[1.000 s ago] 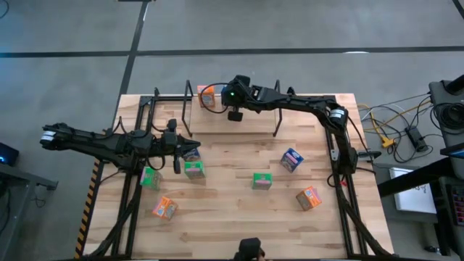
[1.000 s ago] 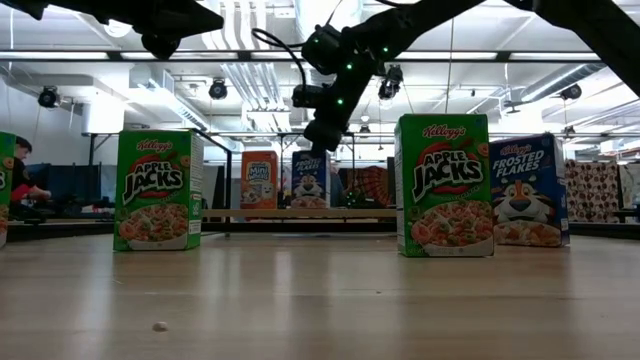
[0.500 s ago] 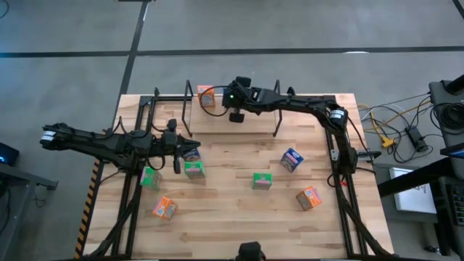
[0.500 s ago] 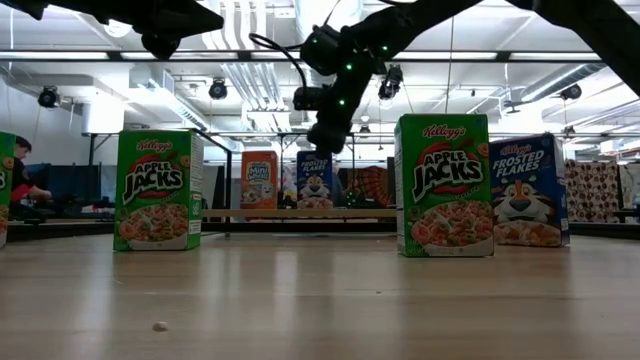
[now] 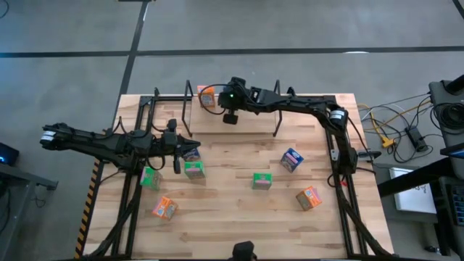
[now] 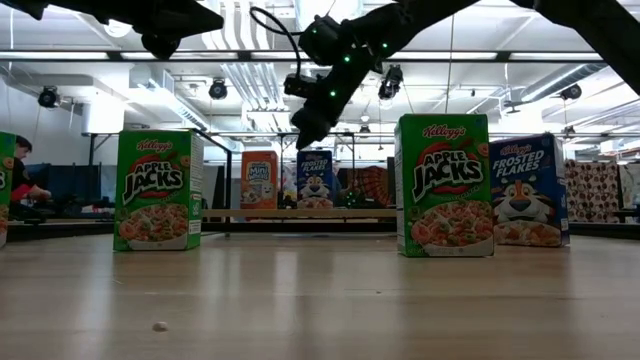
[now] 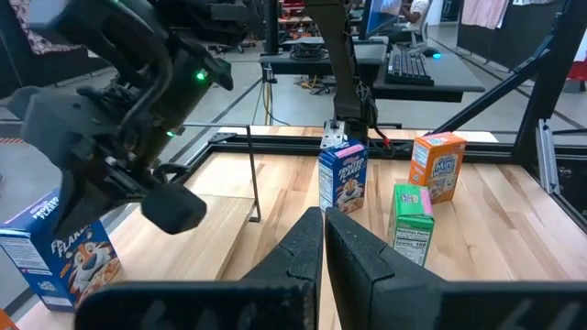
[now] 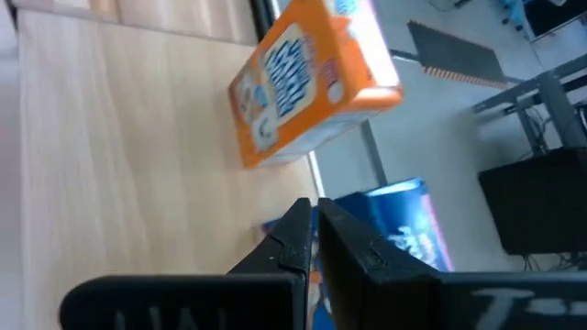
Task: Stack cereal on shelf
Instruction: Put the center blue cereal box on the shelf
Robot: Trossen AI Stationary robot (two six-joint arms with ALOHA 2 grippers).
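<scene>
Right arm has swung a little toward nine o'clock over the shelf; nothing else has shifted.

On the worktop (image 5: 232,210), the shelf (image 5: 170,99) at twelve o'clock carries an orange box (image 5: 207,96) and a blue box (image 6: 315,180). Seven boxes wait below: green (image 5: 262,180), blue (image 5: 291,159), orange (image 5: 309,197) among them. Right claw (image 5: 215,95) and left claw (image 5: 194,154), at nine o'clock, are pinched closed, empty.

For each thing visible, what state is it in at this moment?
Left end effector: shut, empty, over the table's left side.
Right end effector: shut, empty, at the shelf.
Shelf: upright at the table's far edge.
Orange box: standing on the shelf.
Blue box: standing on the shelf, beside the orange one.
Green boxes: upright on the table, not shelved.
</scene>
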